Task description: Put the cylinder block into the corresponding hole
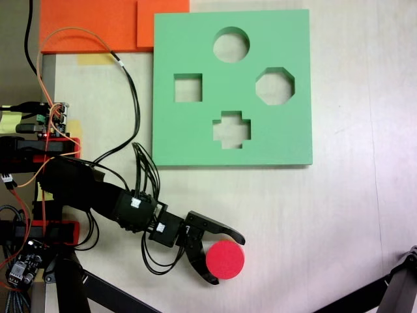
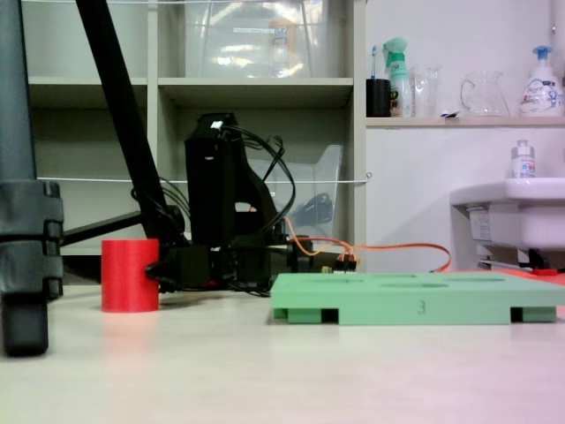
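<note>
The red cylinder block [image 1: 225, 259] stands upright on the pale table near the bottom edge of a fixed view, well below the board. My gripper [image 1: 227, 261] comes in from the left, one black jaw against each side of the block, shut on it. In the low fixed view the cylinder block [image 2: 130, 276] rests on the table, with the gripper [image 2: 163, 265] at its right side. The green foam board [image 1: 287, 130] lies flat higher up. Its round hole [image 1: 231, 44] is the topmost cutout and is empty.
The board also has an octagonal cutout [image 1: 274, 86], a square one [image 1: 187, 87] and a cross-shaped one [image 1: 231, 128]. Orange foam sheets [image 1: 91, 26] lie at the top left. Cables and electronics [image 1: 55, 117] crowd the left edge. A black tripod leg [image 2: 26, 265] stands close by.
</note>
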Action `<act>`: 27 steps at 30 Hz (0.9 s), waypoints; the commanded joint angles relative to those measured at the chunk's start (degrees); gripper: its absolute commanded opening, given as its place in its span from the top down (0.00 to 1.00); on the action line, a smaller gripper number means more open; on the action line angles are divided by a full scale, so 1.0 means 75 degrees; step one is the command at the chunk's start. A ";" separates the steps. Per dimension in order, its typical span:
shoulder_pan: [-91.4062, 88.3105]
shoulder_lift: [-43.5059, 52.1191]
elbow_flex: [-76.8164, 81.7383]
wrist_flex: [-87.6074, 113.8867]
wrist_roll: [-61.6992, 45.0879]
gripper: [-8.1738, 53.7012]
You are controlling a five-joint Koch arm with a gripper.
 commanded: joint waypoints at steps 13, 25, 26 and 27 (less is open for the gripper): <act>0.0012 -0.0152 -0.0773 -0.0703 -0.0152 0.40; -0.3199 0.5238 0.0352 0.2695 -0.0176 0.49; -0.3680 0.5555 0.0223 0.3105 -0.0199 0.49; -0.4113 0.5730 0.0094 0.3328 -0.0211 0.49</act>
